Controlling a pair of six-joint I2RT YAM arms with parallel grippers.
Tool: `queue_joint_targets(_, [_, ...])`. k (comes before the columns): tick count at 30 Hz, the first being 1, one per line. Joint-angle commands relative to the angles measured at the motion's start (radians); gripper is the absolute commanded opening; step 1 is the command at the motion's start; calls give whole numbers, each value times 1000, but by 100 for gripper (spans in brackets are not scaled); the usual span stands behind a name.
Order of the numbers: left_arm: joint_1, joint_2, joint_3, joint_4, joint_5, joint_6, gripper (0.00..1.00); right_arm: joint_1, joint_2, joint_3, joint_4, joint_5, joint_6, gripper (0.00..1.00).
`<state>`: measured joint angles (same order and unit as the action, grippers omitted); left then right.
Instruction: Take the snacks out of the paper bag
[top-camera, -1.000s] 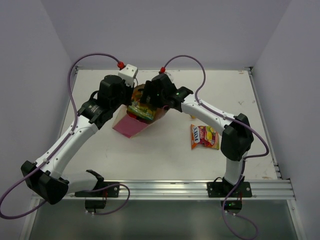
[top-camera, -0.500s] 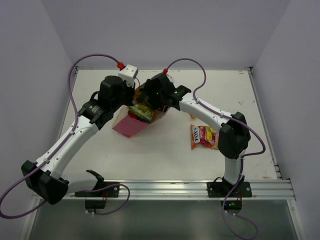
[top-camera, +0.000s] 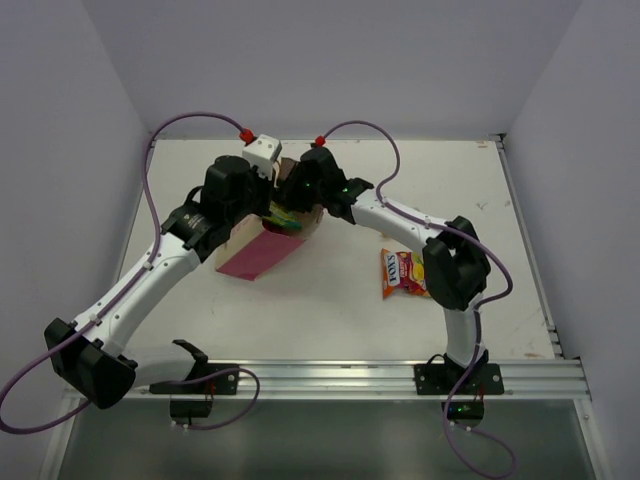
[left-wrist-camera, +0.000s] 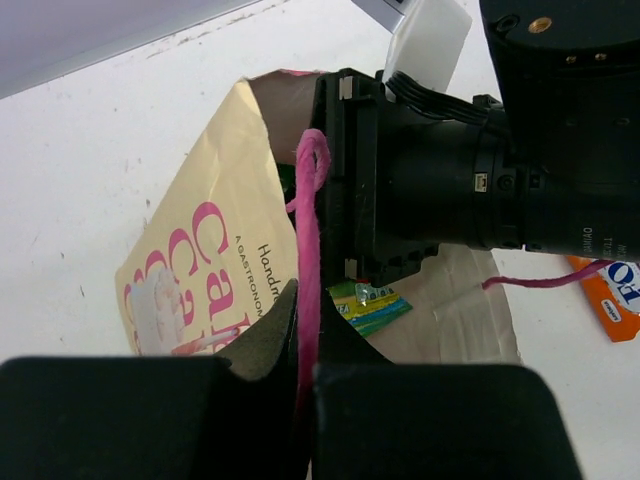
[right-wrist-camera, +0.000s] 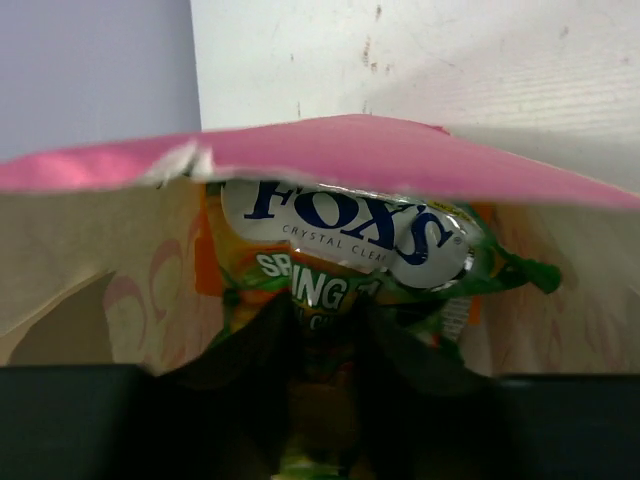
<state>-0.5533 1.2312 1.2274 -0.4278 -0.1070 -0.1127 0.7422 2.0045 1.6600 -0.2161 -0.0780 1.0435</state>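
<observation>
The pink paper bag (top-camera: 262, 250) lies tilted on the table with its mouth toward the back. My left gripper (left-wrist-camera: 305, 300) is shut on the bag's pink cord handle (left-wrist-camera: 309, 215) and holds the mouth up; it is near the bag's rim (top-camera: 262, 197) in the top view. My right gripper (right-wrist-camera: 326, 335) reaches inside the bag (right-wrist-camera: 340, 152), its fingers closed on a green Fox's snack packet (right-wrist-camera: 345, 240). A corner of a green packet (left-wrist-camera: 372, 306) shows in the left wrist view. A red-yellow snack packet (top-camera: 407, 273) lies on the table to the right.
The right arm's black wrist (left-wrist-camera: 450, 180) fills the bag's mouth beside the left gripper. White walls stand close at left, back and right. An orange packet's edge (left-wrist-camera: 615, 295) lies right of the bag. A metal rail (top-camera: 330, 375) runs along the near edge.
My right gripper has pushed deeper into the bag and closed from wide open onto the green packet. The bag has shifted a little left and toward the front.
</observation>
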Motion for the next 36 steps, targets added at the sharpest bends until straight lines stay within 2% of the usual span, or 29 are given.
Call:
queue_joint_targets(1, [-23, -19, 7, 112, 66, -18, 0, 31, 46, -8, 21, -69, -5, 23])
queue_joint_targets(3, [-23, -22, 4, 112, 61, -12, 0, 29, 46, -8, 23, -69, -16, 5])
queue_joint_targets(4, [-23, -25, 3, 110, 50, -7, 0, 31, 45, -9, 24, -69, -31, 0])
queue_joint_targets(7, [-25, -32, 0, 103, 15, 8, 0, 31, 24, -16, 37, -68, -92, 0])
queue_joint_targets(16, [-22, -48, -22, 66, -131, 41, 0, 29, -242, -127, 127, 43, -293, 0])
queue_joint_targets(26, [-7, -50, -16, 60, -223, 41, 0, -1, -489, -290, 208, 217, -362, 0])
queue_joint_targets(32, [15, -58, -28, 61, -229, 64, 0, -151, -587, -286, 210, 267, -387, 0])
queue_joint_targets(36, [26, -59, -31, 70, -223, 99, 0, -296, -543, -282, 144, 212, -398, 0])
